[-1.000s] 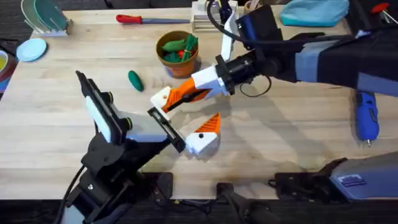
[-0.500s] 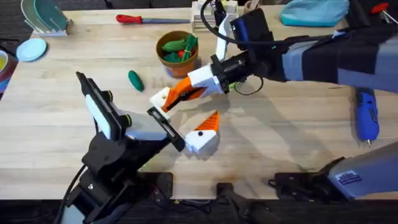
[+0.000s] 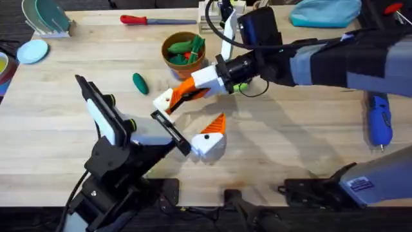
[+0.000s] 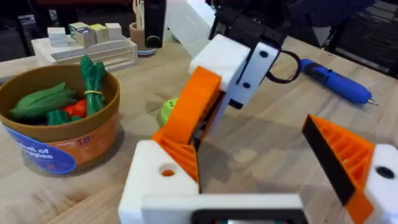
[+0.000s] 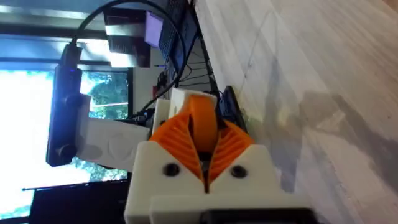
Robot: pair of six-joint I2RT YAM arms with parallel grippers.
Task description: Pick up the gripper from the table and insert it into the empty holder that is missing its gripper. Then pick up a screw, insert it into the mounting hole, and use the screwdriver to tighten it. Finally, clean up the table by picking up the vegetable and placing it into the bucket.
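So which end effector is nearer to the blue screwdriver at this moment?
The right end effector, though both are far. It is mid-table near the bucket; the screwdriver lies at the right edge. The left end effector is similarly distant.

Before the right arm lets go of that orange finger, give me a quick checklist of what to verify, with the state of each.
1. Grip: the right gripper is clamped on the gripper. Ok.
2. Alignment: the lower end of the gripper meets the holder in the left wrist view. Ok.
3. Fully seated in the holder: cannot tell.
4. Screw within reach: cannot tell, none can be made out.
5. Screwdriver free to pick up: it lies alone on the table's right side. Ok.
6. Cleanup: the vegetable lies on the table, outside the bucket. Not ok.
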